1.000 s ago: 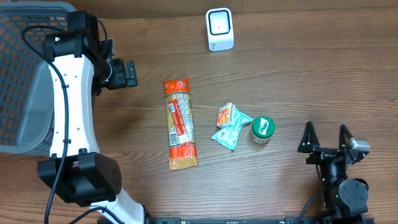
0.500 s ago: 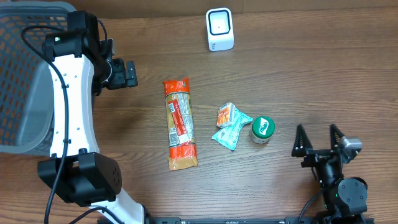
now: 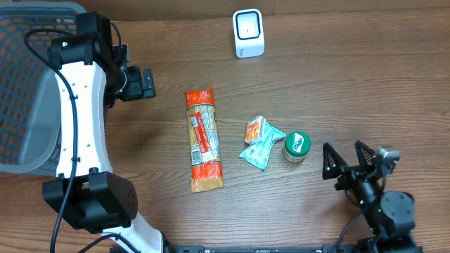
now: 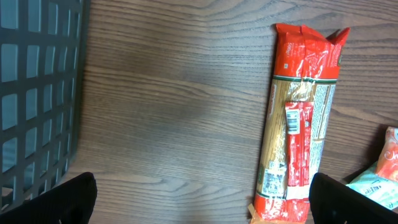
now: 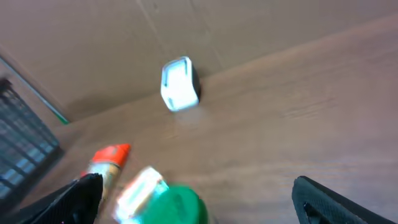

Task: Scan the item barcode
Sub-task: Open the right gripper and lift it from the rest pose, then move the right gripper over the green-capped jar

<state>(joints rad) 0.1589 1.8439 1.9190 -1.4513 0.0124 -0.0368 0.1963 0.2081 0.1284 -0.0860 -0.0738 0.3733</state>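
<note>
The left gripper (image 3: 147,83) and right gripper (image 3: 344,152) are spread wide and empty, and seemingly nothing is yet brought to the far scanner (image 3: 249,33), so everything is left.

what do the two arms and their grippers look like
The left arm has a long white link between chunky black joints, with a thin black cable running alongside it, and ends in a black left gripper. The right arm's visible part is mostly black; the right gripper has two pointed, wedge-shaped black fingers. No markings are readable.
</note>
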